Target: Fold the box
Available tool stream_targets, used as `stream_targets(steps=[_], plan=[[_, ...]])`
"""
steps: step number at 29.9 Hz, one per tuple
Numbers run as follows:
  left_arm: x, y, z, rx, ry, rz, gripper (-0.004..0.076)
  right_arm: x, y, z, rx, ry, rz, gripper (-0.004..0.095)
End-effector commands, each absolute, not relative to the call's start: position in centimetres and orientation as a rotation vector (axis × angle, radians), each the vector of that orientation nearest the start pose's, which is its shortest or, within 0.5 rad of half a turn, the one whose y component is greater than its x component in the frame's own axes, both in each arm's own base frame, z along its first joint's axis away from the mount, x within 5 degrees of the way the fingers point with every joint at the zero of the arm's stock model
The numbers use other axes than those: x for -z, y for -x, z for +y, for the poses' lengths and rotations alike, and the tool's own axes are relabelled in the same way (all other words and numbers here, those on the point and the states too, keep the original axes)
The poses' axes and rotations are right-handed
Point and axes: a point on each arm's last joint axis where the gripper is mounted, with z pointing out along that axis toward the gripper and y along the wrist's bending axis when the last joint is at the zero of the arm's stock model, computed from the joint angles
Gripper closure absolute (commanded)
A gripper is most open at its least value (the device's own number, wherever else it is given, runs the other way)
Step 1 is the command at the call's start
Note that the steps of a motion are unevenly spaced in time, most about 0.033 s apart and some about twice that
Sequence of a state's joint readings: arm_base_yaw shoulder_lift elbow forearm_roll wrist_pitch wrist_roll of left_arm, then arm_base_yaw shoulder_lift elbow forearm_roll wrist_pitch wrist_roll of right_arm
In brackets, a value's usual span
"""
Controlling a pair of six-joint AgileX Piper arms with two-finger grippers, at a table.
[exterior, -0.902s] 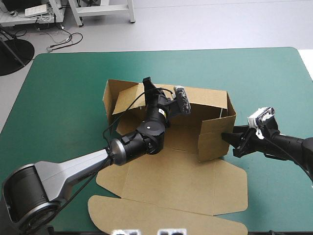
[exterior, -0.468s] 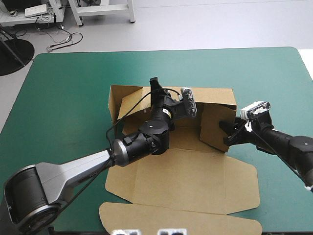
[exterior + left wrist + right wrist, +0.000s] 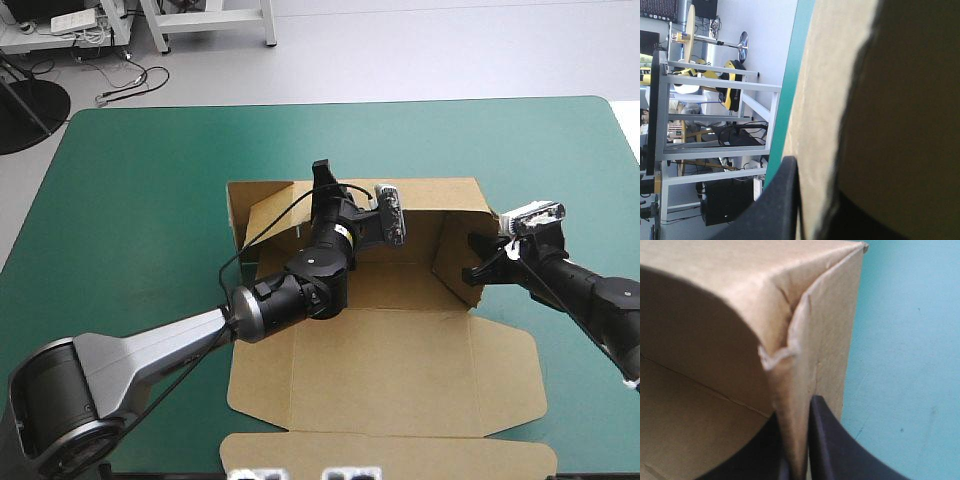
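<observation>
The brown box [image 3: 400, 350] lies in the middle of the teal-green table, its back wall [image 3: 440, 195] and right wall [image 3: 455, 252] raised and its lid flat toward the front edge. My left gripper [image 3: 322, 180] reaches over the back wall's top edge, shut on it. In the left wrist view one black finger [image 3: 777, 205] presses against the board [image 3: 900, 115]. My right gripper [image 3: 478, 264] is shut on the right wall. The right wrist view shows that wall's creased corner [image 3: 790, 350] pinched between the fingers of this gripper [image 3: 799, 457].
Bare teal-green cover [image 3: 130, 200] lies to the left of the box and behind it. The lid's front flap [image 3: 390, 455] reaches almost to the table's front edge. The right arm stretches over the cover near the table's right edge.
The box has slid right and toward the front edge. Both grippers moved right with it. The right wall has swung outward, so the tray looks wider.
</observation>
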State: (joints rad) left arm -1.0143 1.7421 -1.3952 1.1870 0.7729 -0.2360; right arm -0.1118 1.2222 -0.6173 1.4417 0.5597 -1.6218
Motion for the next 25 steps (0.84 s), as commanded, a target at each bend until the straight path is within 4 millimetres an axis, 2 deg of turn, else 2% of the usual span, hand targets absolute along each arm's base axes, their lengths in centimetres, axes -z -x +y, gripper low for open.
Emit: stream_targets(steps=[1,3,7,9,14,17,22,25], plan=[[-32.8,-24.8,-30.8,-0.548,-1.376,1.487,0.0657,-26.8,-23.6,2.6,-0.462,0.405,1.997,0.0909],[-32.7,-25.0,-30.9,-0.585,-1.386,1.464,0.0572,-26.7,-23.5,2.6,-0.457,0.421,2.009,0.0909],[-32.4,-25.3,-31.1,-0.649,-1.407,1.416,0.0321,-26.4,-23.4,2.5,-0.445,0.439,2.047,0.0909],[-32.3,-25.3,-31.2,-0.639,-1.398,1.424,0.0260,-26.2,-23.3,2.5,-0.439,0.440,2.063,0.0909],[-32.7,-23.9,-31.8,-0.727,-1.403,1.383,0.0280,-26.1,-23.3,2.5,-0.431,0.450,2.071,0.0909],[-33.2,-22.3,-32.5,-0.790,-1.408,1.321,0.0304,-26.1,-23.3,2.5,-0.436,0.442,2.073,0.0909],[-34.7,-18.7,-33.9,-0.833,-1.404,1.180,0.0357,-26.1,-23.3,2.5,-0.436,0.442,2.073,0.0909],[-36.5,-16.6,-34.1,-0.828,-1.361,1.103,0.0389,-26.1,-23.3,2.5,-0.439,0.435,2.078,0.0909]])
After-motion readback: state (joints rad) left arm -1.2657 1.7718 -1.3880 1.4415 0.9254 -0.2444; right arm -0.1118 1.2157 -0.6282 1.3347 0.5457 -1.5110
